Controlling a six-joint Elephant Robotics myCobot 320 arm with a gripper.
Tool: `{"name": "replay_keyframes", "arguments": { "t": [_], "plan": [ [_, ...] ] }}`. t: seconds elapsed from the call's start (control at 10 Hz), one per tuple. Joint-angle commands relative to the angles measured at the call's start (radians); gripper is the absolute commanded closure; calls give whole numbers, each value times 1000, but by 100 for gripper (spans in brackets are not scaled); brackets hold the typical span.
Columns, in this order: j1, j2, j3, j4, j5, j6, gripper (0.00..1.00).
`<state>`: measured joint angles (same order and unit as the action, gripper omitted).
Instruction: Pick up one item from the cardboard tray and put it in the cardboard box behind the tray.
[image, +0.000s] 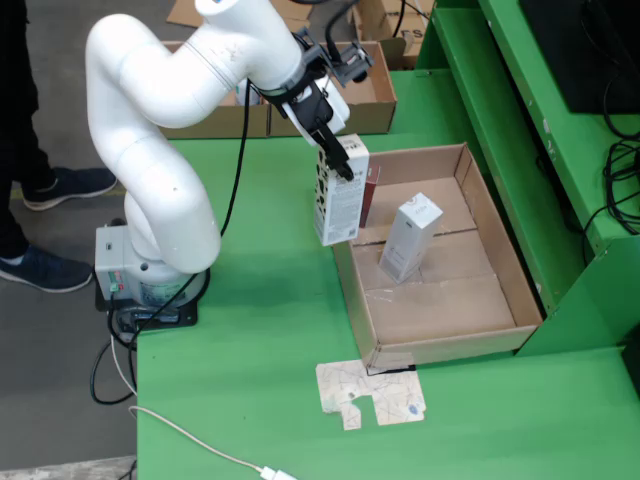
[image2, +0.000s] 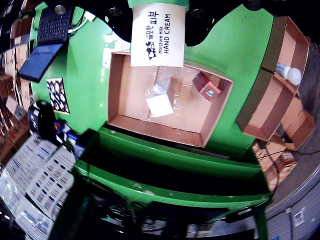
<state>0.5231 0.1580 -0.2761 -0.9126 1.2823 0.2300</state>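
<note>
My gripper (image: 335, 157) is shut on a tall white hand cream box (image: 341, 192), held upright in the air over the far-left rim of the cardboard tray (image: 450, 310). In the wrist view the same hand cream box (image2: 157, 32) fills the top centre, its label readable. Inside the tray stand a white carton (image: 410, 238) and, half hidden behind the held box, a dark red box (image: 371, 190). From the wrist, the white carton (image2: 160, 105) and the red box (image2: 207, 86) sit on the tray floor (image2: 125, 100). An open cardboard box (image: 368, 100) stands behind the tray.
A second cardboard box (image: 215, 118) sits beside the first. A torn cardboard scrap (image: 370, 392) and a white cable (image: 200, 445) lie on the green table's front. A green frame (image: 520, 120) borders the right. A person's shoes (image: 40, 268) are at left.
</note>
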Motion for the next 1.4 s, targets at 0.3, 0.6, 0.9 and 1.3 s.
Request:
{"name": "replay_keyframes", "arguments": {
  "t": [0.3, 0.6, 0.9, 1.3],
  "plan": [
    [312, 34, 276, -134, 17, 140, 100],
    [433, 24, 276, -121, -27, 216, 100],
    [511, 9, 276, -93, -70, 260, 100],
    [554, -59, 276, -82, -172, 289, 100]
  ]
}}
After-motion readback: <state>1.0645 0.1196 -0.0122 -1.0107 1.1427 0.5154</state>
